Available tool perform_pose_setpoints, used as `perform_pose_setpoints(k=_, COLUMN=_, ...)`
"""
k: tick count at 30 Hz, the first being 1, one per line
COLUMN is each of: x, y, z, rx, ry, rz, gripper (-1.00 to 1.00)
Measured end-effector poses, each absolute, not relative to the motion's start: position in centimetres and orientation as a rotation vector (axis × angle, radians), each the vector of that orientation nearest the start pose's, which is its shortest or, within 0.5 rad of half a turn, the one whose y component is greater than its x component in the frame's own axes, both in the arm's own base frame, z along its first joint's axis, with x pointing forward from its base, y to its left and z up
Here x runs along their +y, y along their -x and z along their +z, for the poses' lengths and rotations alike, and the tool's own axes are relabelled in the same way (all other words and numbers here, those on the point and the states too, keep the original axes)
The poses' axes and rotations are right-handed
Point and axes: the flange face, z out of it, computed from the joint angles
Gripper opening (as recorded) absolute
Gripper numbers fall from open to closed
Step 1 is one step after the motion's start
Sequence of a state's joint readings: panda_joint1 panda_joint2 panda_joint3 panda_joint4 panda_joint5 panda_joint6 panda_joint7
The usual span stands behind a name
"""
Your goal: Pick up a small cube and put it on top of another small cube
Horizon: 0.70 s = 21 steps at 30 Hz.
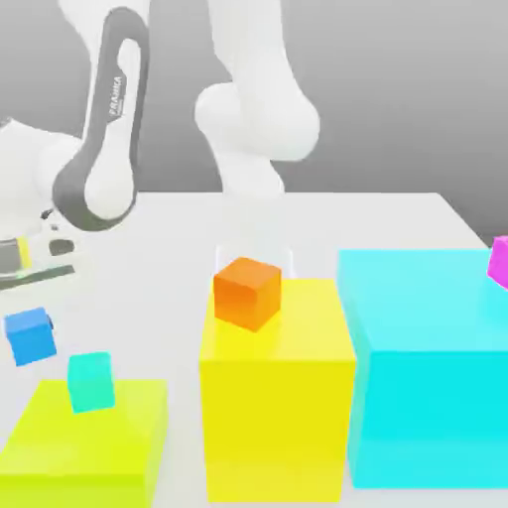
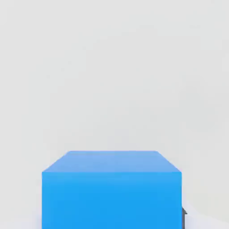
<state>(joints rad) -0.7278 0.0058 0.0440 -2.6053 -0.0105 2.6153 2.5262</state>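
- The two-finger pincer of the white arm was recorded as drawn together on the small plain bright-blue cube (image 2: 112,190), which filled the lower part of the hand view against a pale, bare surface.
- A dark finger edge (image 2: 184,212) was noted just beside one lower corner of that cube in the hand view; the finger tips themselves could not be made out in the exterior view.
- In the exterior view the same small bright-blue cube (image 1: 29,335) was seen near the exterior view's left edge, below the hand of the white Franka arm (image 1: 104,149).
- Whether the blue cube rested on the white tabletop (image 1: 159,258) or sat slightly above it could not be told.
- A small teal cube (image 1: 90,381) was seen standing on a low lime-yellow block (image 1: 119,442), just to the exterior view's right of the blue cube and apart from it.
- A small orange cube (image 1: 247,291) was seen resting on top of a tall yellow block (image 1: 278,417) near the middle of the exterior view.
- A large cyan block (image 1: 427,377) was noted just beside the yellow block, on the exterior view's right.
- A small magenta cube (image 1: 498,262) was seen on the cyan block's top, cut by the picture's edge.
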Motion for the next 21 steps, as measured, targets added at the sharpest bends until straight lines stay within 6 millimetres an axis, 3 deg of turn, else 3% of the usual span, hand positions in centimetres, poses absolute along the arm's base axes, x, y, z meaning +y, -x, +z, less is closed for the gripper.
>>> perform_pose_setpoints(k=4, x=-22.3, y=-37.9, z=30.9, rx=3.130, ry=0.256, rz=-0.006, gripper=-1.00)
perform_pose_setpoints(k=5, x=-21.4, y=-38.4, z=31.3, rx=3.125, ry=0.312, rz=-0.005, gripper=-1.00)
perform_pose_setpoints(k=9, x=-20.5, y=-39.0, z=27.5, rx=3.120, ry=0.368, rz=-0.005, gripper=-1.00)
perform_pose_setpoints(k=10, x=-20.4, y=-39.0, z=26.6, rx=3.119, ry=0.371, rz=-0.003, gripper=1.00)
perform_pose_setpoints(k=16, x=-20.3, y=-38.9, z=26.2, rx=3.119, ry=0.372, rz=-0.001, gripper=1.00)
perform_pose_setpoints(k=18, x=-20.5, y=-38.9, z=27.5, rx=3.122, ry=0.369, rz=-0.004, gripper=1.00)
perform_pose_setpoints(k=21, x=-20.4, y=-38.9, z=31.3, rx=3.121, ry=0.370, rz=-0.002, gripper=1.00)
